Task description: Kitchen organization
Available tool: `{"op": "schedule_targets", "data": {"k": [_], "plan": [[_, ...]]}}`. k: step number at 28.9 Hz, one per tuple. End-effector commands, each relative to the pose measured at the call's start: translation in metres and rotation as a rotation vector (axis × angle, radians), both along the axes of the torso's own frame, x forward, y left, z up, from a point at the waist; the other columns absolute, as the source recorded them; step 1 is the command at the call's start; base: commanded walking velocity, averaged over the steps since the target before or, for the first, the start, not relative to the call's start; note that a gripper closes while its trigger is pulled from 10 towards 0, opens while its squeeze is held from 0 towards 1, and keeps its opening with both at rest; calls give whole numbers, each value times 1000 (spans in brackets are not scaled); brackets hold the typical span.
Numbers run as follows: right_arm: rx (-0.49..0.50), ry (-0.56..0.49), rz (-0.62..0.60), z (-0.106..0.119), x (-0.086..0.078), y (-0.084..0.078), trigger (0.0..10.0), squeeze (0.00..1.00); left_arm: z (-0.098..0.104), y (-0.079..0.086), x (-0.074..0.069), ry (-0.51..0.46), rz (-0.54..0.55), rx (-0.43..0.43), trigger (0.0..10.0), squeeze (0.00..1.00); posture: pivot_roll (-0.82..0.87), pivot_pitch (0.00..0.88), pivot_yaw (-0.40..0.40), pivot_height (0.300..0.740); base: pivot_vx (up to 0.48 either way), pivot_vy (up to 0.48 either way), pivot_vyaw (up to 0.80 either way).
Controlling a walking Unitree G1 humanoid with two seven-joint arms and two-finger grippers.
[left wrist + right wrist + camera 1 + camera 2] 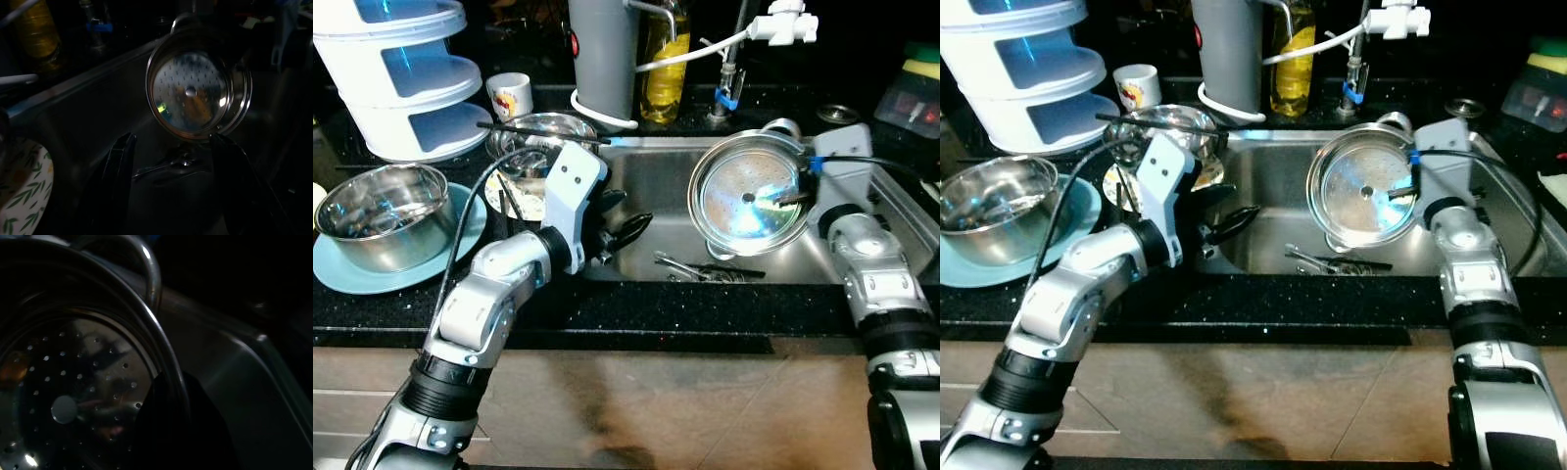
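Steamer insert is hanging over the sink, clenched at its rim by my right gripper; left gripper is spread wide beside it. Utensils below are waiting.

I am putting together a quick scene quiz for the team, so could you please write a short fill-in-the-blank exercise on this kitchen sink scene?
1. The right gripper holds the perforated steel pan by its ____.
2. The pan is held tilted above the ____, where some cutlery lies.
3. The left gripper hovers with its fingers ____.
4. The steel bowl on the counter stands on a light blue ____.

Missing words: rim; sink; open; plate
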State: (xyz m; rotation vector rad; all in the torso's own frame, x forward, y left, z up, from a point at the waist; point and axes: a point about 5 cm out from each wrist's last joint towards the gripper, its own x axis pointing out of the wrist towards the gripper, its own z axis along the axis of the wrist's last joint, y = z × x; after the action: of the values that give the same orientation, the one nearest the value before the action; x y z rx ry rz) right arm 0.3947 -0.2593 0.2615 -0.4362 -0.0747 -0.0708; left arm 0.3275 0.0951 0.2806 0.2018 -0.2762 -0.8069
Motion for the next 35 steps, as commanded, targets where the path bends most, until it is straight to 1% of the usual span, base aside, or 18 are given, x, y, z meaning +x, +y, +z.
{"op": "schedule_targets", "data": {"k": [1, 3, 4, 6, 7, 9, 11, 15, 16, 19, 21, 23, 25, 26, 28, 30, 33, 35], "plan": [[-75, 17, 30, 6, 5, 5, 10000, 0, -5, 2, 3, 21, -5, 67, 10000, 0, -47, 214, -13, 740, 0, 0, 0], [-147, 67, 64, 2, 10, 13, 10000, 0, -6, 7, 5, 31, -1, 111, 10000, 0, -38, 228, -16, 740, 0, 0, 0], [-147, 67, 64, 2, 10, 13, 10000, 0, -6, 7, 5, 31, -1, 111, 10000, 0, -38, 228, -16, 740, 0, 0, 0], [-177, 85, 88, -1, 13, 18, 10000, 0, -7, 12, 6, 36, 14, 131, 10000, 0, -35, 235, -17, 740, 0, 0, 0], [-177, 85, 88, -1, 13, 18, 10000, 0, -7, 12, 6, 36, 14, 131, 10000, 0, -35, 235, -17, 740, 0, 0, 0], [-188, 101, 118, -4, 16, 25, 10000, 0, -9, 17, 5, 52, 11, 137, 10000, 0, -30, 244, -21, 740, 0, 0, 0], [-173, 112, 148, -6, 19, 34, 10000, 0, -10, 21, 4, 78, -18, 142, 10000, 0, -25, 249, -24, 740, 0, 0, 0], [-163, 124, 187, -6, 22, 47, 10000, 0, -13, 25, 4, 110, -51, 181, 10000, 0, -24, 250, -26, 740, 0, 0, 0], [-163, 124, 187, -6, 22, 47, 10000, 0, -13, 25, 4, 110, -51, 181, 10000, 0, -24, 250, -26, 740, 0, 0, 0], [-151, 151, 234, -8, 25, 59, 10000, 0, -21, 22, 6, 154, -50, 233, 10000, 0, -21, 250, -29, 740, 0, 0, 0], [-152, 161, 248, -9, 25, 63, 10000, 0, -24, 21, 7, 163, -43, 246, 10000, 0, -20, 249, -29, 740, 0, 0, 0], [-164, 183, 277, -12, 25, 68, 10000, 0, -27, 17, 7, 164, -45, 259, 10000, 0, -21, 246, -27, 740, 0, 0, 0], [-203, 217, 311, -16, 25, 73, 10000, 0, -27, 13, 6, 158, -53, 267, 10000, 0, -22, 242, -26, 740, 0, 0, 0], [-233, 248, 327, -21, 25, 75, 10000, 0, -25, 11, 6, 147, -49, 265, 10000, 0, -22, 242, -26, 740, 0, 0, 0], [-252, 270, 332, -25, 24, 74, 10000, 0, -24, 11, 7, 134, -37, 266, 10000, 0, -22, 242, -26, 740, 0, 0, 0], [-252, 270, 332, -25, 24, 74, 10000, 0, -24, 11, 7, 134, -37, 266, 10000, 0, -22, 242, -26, 740, 0, 0, 0], [-322, 319, 326, -32, 23, 71, 10000, 0, -19, 11, 10, 111, -6, 250, 10000, 0, -22, 236, -23, 740, 0, 0, 0], [-341, 332, 323, -34, 22, 70, 10000, 0, -18, 11, 11, 106, 0, 245, 10000, 0, -22, 235, -23, 740, 0, 0, 0]]}}
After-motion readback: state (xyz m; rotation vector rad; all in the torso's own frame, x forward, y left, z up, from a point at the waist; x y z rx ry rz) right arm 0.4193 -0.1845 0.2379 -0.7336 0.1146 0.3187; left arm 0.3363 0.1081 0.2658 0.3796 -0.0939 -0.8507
